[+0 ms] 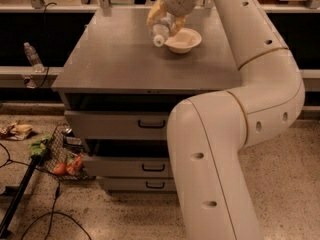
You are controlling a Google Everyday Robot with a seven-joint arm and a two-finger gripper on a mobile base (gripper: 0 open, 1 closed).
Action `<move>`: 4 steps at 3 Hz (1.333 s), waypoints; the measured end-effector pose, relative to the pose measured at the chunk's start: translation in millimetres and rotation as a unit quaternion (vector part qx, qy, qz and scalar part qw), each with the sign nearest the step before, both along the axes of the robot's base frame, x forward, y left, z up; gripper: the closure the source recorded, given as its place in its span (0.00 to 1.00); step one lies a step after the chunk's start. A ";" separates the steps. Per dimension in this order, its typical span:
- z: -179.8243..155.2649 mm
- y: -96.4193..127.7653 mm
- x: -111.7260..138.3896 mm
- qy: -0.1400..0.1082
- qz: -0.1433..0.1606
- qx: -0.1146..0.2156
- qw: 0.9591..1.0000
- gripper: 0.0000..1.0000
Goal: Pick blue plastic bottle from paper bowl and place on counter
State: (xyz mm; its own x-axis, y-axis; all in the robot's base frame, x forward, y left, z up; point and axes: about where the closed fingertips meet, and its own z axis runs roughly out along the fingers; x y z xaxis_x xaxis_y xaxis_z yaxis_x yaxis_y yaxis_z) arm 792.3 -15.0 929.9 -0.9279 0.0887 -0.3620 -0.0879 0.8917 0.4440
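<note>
at the far left a small clear bottle [33, 57] stands upright on a low ledge, well apart from the cabinet. under it, on the speckled floor, a wire basket [62, 156] lies with some red and green things in it, and a black pole [19, 196] goes slanting from the basket to the bottom corner, with thin cables near it. next comes the counter [110, 59], a flat grey top with three drawers [120, 126] below; each one has a black handle. over the far part of the counter is my gripper [165, 18], and it is clamped on the blue plastic bottle [161, 31]. the bottle is tilted, its white cap points down and toward the camera, at the left rim of the paper bowl [184, 40]. i cannot tell if the cap touches the counter. the bowl sits on the counter just at the right of the bottle. at the right my big white arm [225, 149] bends in the front and hides the right part of the cabinet.
</note>
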 end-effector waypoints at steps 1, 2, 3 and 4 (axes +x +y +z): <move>10.5 40.0 -7.6 -0.017 0.070 0.037 0.997 1.00; 3.4 70.1 -12.1 -0.026 0.130 0.035 0.991 1.00; -25.0 83.3 -7.3 -0.012 0.145 0.008 0.989 1.00; -37.7 83.8 3.2 -0.018 0.141 -0.037 0.989 0.88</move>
State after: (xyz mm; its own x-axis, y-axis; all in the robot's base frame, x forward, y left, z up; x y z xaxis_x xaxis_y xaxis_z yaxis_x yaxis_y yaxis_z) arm 795.4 68.8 892.2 -0.8983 -0.1990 -0.3918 -0.3521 0.8594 0.3708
